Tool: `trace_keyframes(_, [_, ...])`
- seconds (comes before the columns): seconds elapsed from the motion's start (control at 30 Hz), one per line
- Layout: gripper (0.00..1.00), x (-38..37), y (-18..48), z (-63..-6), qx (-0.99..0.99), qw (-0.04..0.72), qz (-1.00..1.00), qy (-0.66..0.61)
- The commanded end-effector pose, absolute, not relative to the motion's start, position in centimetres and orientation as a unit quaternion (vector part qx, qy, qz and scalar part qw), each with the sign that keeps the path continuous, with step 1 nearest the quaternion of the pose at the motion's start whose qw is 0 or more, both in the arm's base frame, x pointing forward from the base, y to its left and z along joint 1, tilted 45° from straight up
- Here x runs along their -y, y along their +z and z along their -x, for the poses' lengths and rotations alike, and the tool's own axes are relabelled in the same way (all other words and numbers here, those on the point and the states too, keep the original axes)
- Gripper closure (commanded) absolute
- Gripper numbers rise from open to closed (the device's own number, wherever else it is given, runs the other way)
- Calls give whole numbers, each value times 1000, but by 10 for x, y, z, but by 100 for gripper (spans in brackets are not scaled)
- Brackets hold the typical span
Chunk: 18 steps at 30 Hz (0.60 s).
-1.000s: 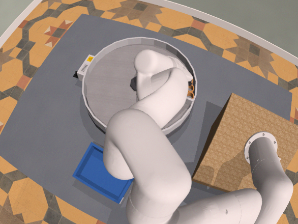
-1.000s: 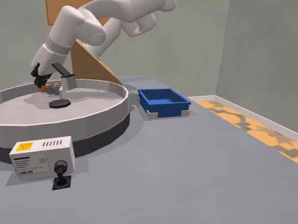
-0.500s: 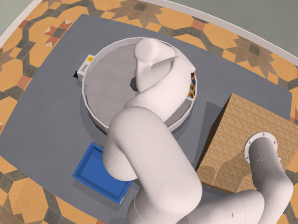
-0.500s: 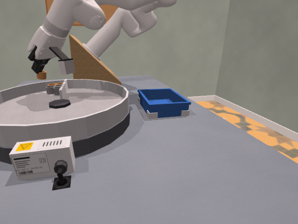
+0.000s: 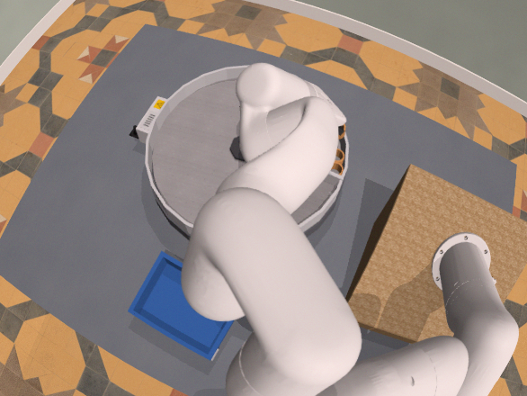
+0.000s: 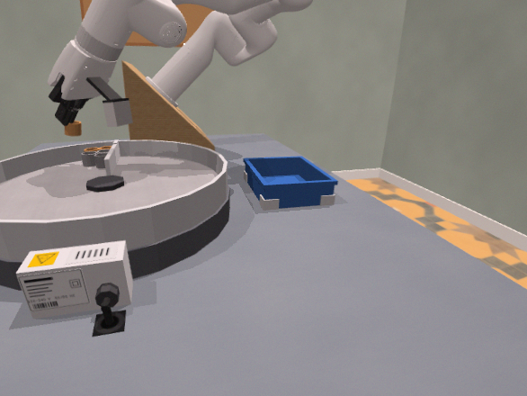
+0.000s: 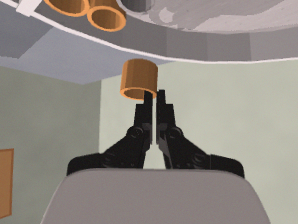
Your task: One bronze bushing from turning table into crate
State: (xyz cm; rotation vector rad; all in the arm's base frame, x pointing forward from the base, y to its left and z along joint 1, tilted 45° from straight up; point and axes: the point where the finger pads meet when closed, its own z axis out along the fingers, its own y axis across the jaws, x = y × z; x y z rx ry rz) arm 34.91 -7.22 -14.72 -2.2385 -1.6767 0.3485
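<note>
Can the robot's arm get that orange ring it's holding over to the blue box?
Probably yes. The gripper pinches the bronze bushing's wall above the turning table's rim, and nothing stands between it and the open crate.

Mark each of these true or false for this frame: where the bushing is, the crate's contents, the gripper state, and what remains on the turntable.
1. The gripper holds a bronze bushing by its wall. True.
2. The held bushing rests on the turntable. False: in the exterior view it hangs in the air above the disc.
3. The crate already holds a bushing. False: no bushing shows in it in the exterior view, though the arm covers part of it from above.
4. Other bushings remain on the turntable beside a divider. True.
5. The gripper is over the crate. False: it is over the turntable's far side.
</note>
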Motion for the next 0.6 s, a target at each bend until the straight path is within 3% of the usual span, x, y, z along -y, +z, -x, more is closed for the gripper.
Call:
trace_keyframes(0.0, [100, 75, -146, -350, 586, 159, 785, 121])
trace_keyframes(0.57, [100, 44, -117, -359, 586, 159, 785, 121])
